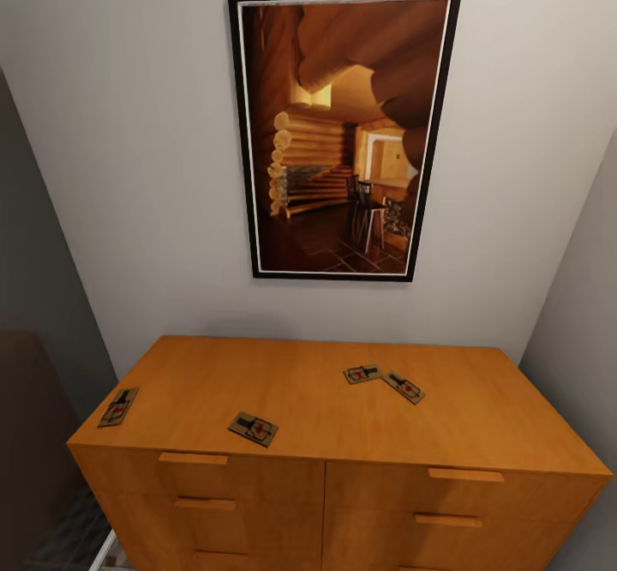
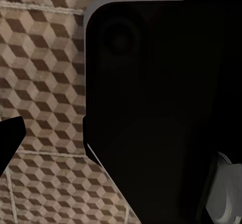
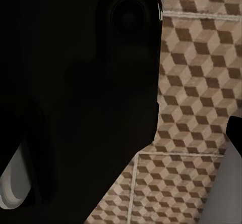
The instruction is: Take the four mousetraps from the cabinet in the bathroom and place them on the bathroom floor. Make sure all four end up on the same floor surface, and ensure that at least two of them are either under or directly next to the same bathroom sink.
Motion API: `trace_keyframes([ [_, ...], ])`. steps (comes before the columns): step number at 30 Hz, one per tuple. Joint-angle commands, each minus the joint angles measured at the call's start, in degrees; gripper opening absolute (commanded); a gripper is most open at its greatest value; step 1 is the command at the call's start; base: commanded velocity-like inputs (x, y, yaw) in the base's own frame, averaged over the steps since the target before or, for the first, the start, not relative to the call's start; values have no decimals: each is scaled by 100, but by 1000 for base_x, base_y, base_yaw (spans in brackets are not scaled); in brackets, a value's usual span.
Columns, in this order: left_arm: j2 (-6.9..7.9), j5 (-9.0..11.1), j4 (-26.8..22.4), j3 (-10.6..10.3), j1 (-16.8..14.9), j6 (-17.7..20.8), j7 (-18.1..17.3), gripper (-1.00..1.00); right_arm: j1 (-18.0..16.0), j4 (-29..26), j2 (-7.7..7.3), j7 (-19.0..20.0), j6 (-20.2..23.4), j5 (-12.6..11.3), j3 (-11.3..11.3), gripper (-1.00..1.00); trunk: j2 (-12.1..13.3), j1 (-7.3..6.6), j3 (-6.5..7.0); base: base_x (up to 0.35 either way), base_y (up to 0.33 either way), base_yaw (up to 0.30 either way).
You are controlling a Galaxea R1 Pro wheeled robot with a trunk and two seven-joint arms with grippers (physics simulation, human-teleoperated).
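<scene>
**A:** Since all four mousetraps lie loose on the flat top of the cabinet (image 1: 334, 434), you have no drawer to open before you reach for one. One mousetrap (image 1: 118, 406) sits at the far left edge, close to the corner. A second mousetrap (image 1: 253, 428) lies near the front edge, above the left drawers. The other two make a pair further back and right of centre: a third mousetrap (image 1: 362, 374) and a fourth mousetrap (image 1: 404, 387), just beside each other, perhaps touching at a corner.

**B:** And where are your arms in all this?

**A:** The head view carries no arm over the cabinet, and both wrist cameras look down at the bathroom floor (image 2: 45, 72), with its cube-patterned tiles also plain in the right wrist view (image 3: 196, 108). I judge that both arms hang low at your sides, tucked in for driving. A dark body blocks much of each wrist view, so I cannot tell whether either claw is spread or pressed together. Nothing shows pinched in them.

**B:** Then what comes first?

**A:** You face the cabinet squarely, with the framed picture (image 1: 343, 129) on the wall above it, so I would say no trap has been taken yet. You will likely need to raise an arm well up to the top. The front trap looks the easiest reach; the left one sits so near the rim that a careless nudge could tip it off.
</scene>
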Motion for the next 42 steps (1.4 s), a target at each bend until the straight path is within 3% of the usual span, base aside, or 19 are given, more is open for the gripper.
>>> trace_keyframes([
  [1,0,20,-4,6,1,-11,-2,100,0,1,1,-4,-14,-2,4,100,-3,1,-4,0,0,0],
  [32,0,20,-4,6,1,-12,-2,100,0,1,1,-2,-15,40,13,100,-3,1,-4,0,0,0],
  [38,-172,213,84,-192,-196,108,-61,100,-199,-195,-193,26,179,234,-182,100,-3,1,-4,0,0,0],
  [40,-126,277,27,-256,-262,54,-43,100,-264,-245,-258,12,176,300,-180,100,-3,1,-4,0,0,0],
  [42,-101,258,-11,-215,-328,21,-34,100,-297,-180,-191,3,112,364,-115,100,-3,1,-4,0,0,0],
])
